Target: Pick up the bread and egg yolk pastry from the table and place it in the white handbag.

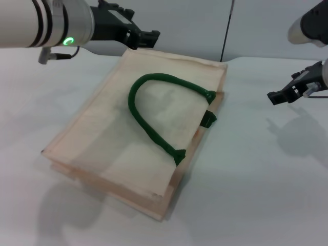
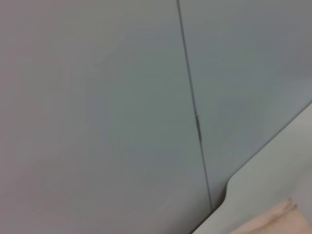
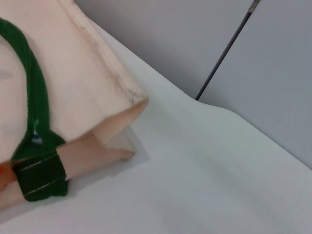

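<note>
The white handbag [image 1: 118, 138] lies flat on the table, its dark green rope handle [image 1: 137, 110] on top of it. Its open edge and handle also show in the right wrist view [image 3: 83, 73]. One corner shows in the left wrist view [image 2: 280, 220]. The bread and the egg yolk pastry are out of view. My left gripper [image 1: 146, 31] hovers open and empty over the bag's far corner. My right gripper [image 1: 274, 96] hangs above the table to the right of the bag, with nothing visible in it.
The white table [image 1: 256, 195] stretches around the bag, with bare surface to its right and front. A grey wall with a dark vertical seam [image 1: 225, 31] stands behind the table's far edge.
</note>
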{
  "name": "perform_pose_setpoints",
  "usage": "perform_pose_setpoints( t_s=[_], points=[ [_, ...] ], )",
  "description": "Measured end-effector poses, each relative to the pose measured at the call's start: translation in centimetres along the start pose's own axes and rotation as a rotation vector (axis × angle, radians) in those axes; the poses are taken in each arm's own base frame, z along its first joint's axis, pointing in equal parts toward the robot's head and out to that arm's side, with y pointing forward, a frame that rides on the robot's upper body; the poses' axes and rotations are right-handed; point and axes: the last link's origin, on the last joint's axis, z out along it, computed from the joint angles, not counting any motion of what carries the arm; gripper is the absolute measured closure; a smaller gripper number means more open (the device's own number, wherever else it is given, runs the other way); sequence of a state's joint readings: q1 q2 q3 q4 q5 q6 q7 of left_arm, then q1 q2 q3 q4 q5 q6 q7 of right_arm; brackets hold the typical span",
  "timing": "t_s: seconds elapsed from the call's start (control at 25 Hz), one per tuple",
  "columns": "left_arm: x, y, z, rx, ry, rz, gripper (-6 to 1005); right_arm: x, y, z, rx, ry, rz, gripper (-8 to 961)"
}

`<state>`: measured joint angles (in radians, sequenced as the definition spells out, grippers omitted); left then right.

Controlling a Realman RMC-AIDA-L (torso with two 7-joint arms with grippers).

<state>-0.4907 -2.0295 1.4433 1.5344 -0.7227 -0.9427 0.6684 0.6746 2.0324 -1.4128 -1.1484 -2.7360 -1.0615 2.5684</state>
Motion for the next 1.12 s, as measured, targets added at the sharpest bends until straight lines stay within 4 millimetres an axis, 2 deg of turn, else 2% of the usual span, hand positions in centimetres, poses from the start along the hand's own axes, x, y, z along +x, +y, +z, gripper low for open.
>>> perform_pose_setpoints(
  t_s=[0.28, 0.6, 0.72, 1.12],
  points=[
    [-0.4, -0.5, -0.2, 0.034, 0.099, -0.056, 250, 0.6, -0.3, 0.0, 0.017, -0.042, 0.047, 156],
    [-2.9, -3.1, -1.8, 0.221, 0.217, -0.166, 249, 1.0, -0.9, -1.6, 0.064, -0.346, 0.218, 155],
    [-3.7, -3.7, -1.9, 0.265, 0.238, -0.197, 249, 1.1, -0.7, -1.5, 0.109, -0.433, 0.236, 155],
    [-5.5, -2.7, -1.5, 0.365, 0.299, -0.179, 259, 3.1, 0.7, 0.2, 0.28, -0.635, 0.275, 154]
  ],
)
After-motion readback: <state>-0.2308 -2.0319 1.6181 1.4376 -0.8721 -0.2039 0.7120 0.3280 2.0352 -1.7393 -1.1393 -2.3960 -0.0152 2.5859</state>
